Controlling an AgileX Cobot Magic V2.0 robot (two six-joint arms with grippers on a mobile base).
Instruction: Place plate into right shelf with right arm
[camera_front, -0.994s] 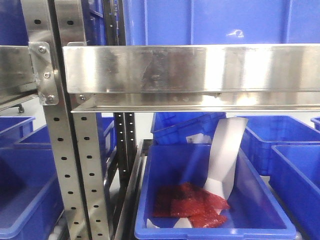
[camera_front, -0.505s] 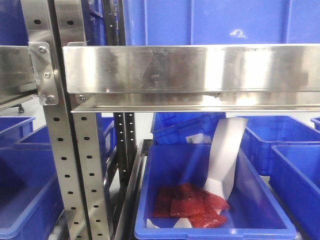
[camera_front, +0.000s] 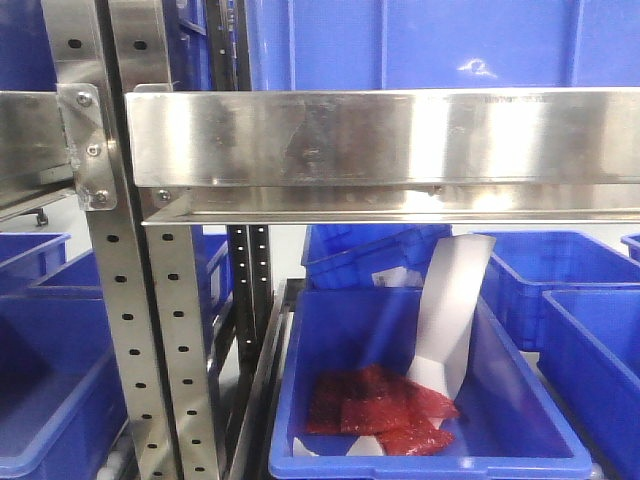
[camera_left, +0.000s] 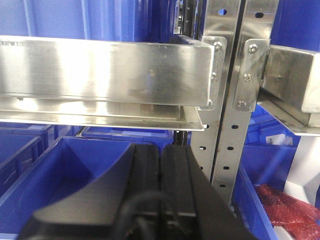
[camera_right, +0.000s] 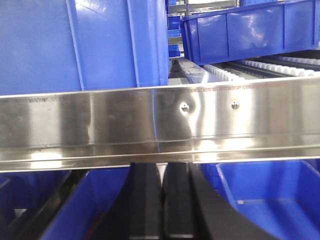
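Note:
The plate shows in no view. The right shelf (camera_front: 380, 140) is a shiny steel rack whose flat front rail runs across the front view, with big blue bins above and below it. In the right wrist view the same rail (camera_right: 160, 120) lies close ahead, just above my right gripper (camera_right: 161, 167). That gripper is shut with nothing between its black fingers. My left gripper (camera_left: 160, 150) is also shut and empty; it hangs over a blue bin, left of the perforated uprights (camera_left: 235, 100). The right shelf's rail end (camera_left: 295, 75) shows at that view's right edge.
A blue bin (camera_front: 430, 400) under the rail holds red bags (camera_front: 385, 410) and a white folded sheet (camera_front: 450, 310). Perforated steel uprights (camera_front: 130, 300) stand at the left. More blue bins (camera_front: 590, 340) lie right and behind. White rollers (camera_right: 260, 67) run on the upper level.

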